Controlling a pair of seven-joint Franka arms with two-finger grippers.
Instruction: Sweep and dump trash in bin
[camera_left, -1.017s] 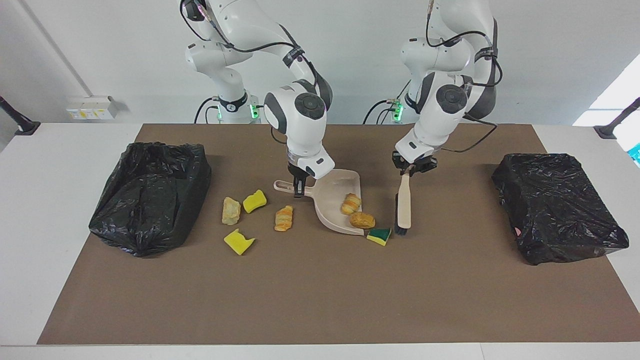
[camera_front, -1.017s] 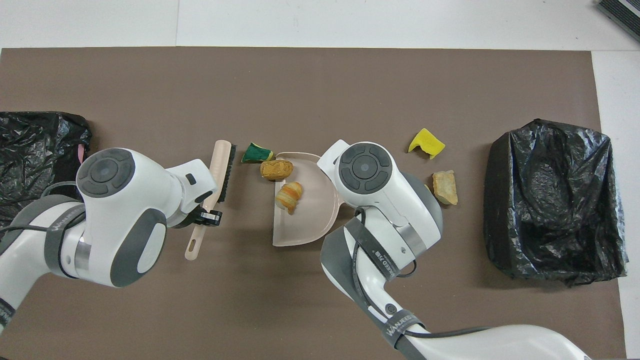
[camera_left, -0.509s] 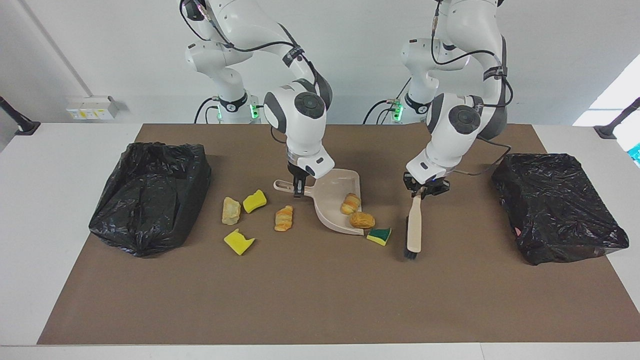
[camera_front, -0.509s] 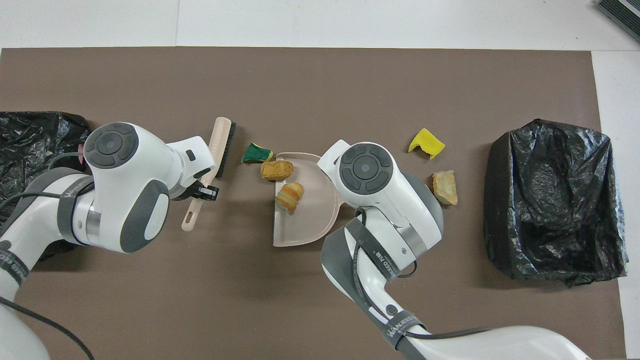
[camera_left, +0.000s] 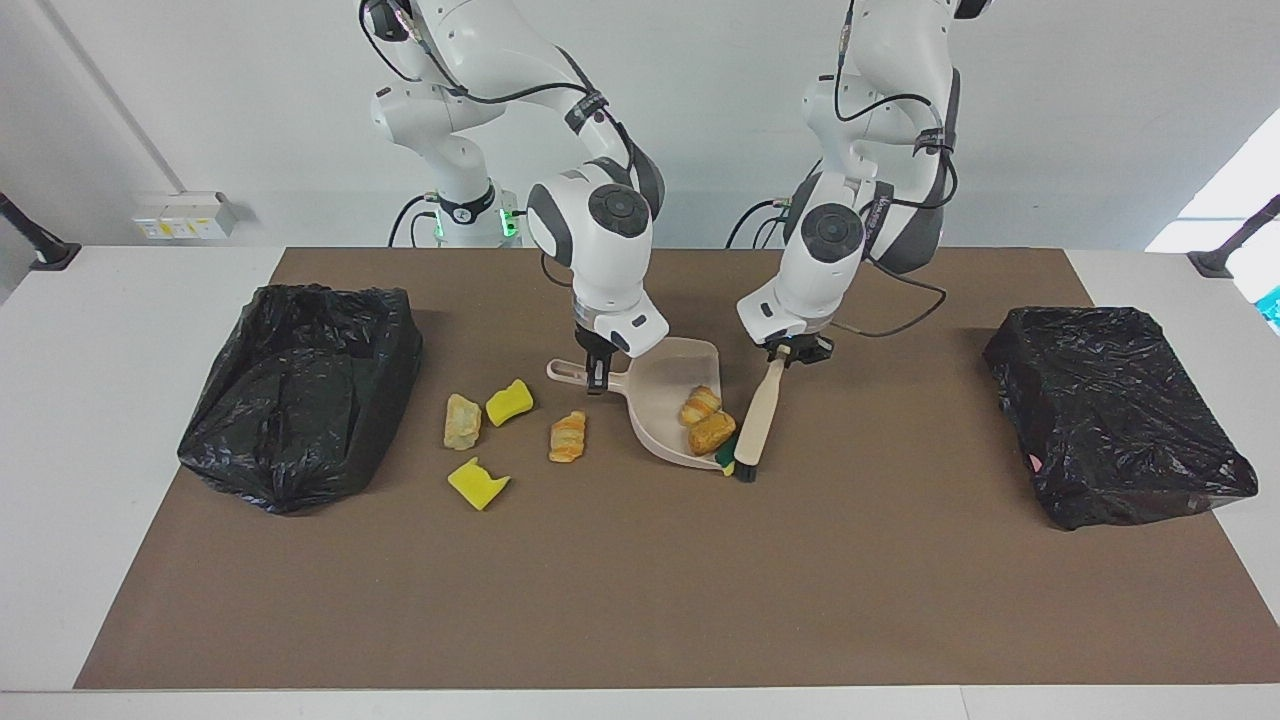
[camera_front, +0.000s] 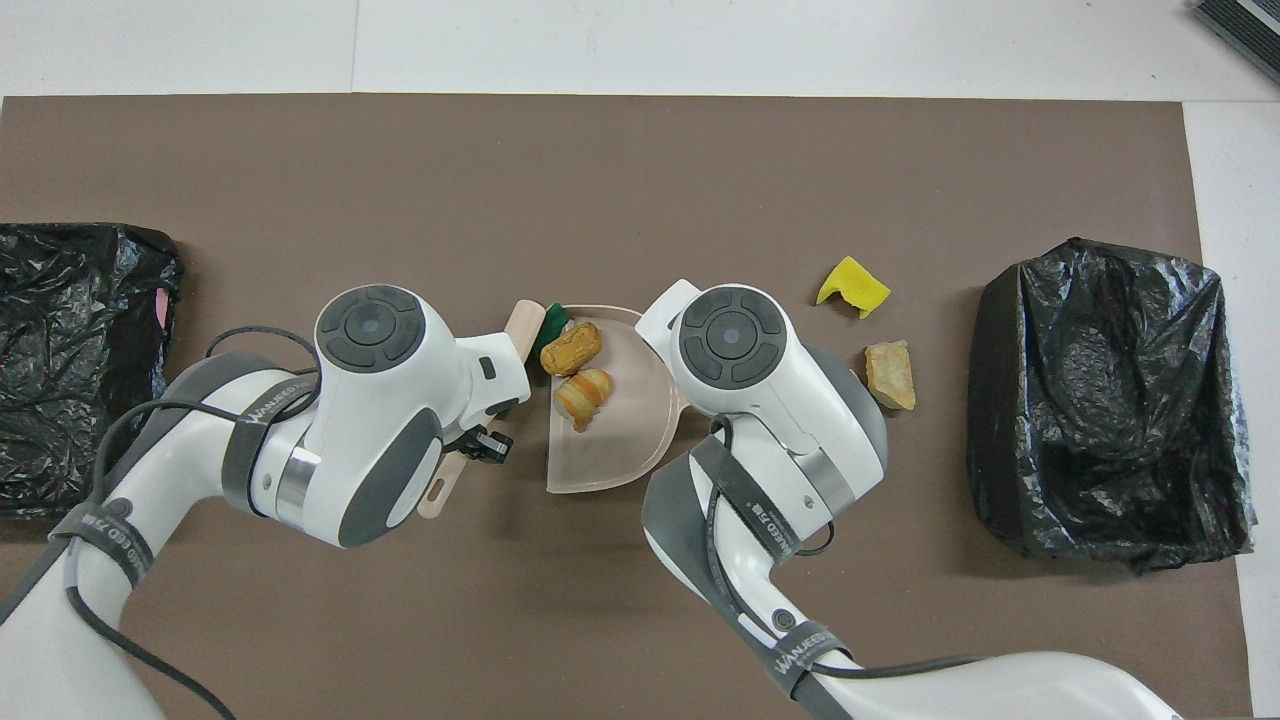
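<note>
At the right arm's end of the brown mat (camera_left: 640, 600) sat a black bin bag (camera_left: 300, 390), its mouth open upward. Beside it lay loose trash: a pale crusty chunk (camera_left: 462, 421), a yellow sponge piece (camera_left: 509, 401), a second yellow sponge piece (camera_left: 478, 484) farther from the robots, and a small croissant (camera_left: 567, 437). The right gripper (camera_left: 597, 378) was clamped on the handle of the beige dustpan (camera_left: 660, 385), which rested on the mat at the middle of the table. Two golden pastries (camera_left: 706, 420) lay in the pan near its open lip, touching each other. A green-backed sponge bit (camera_front: 551, 324) was wedged between the pan's lip and the bristles of the beige brush (camera_left: 758, 420). The left gripper (camera_left: 793, 350) was clenched on the brush handle, the brush slanting down with its head pressed against the pan's edge. Toward the left arm's end sat a second black bag (camera_left: 1115, 425), well apart from everything else.
</note>
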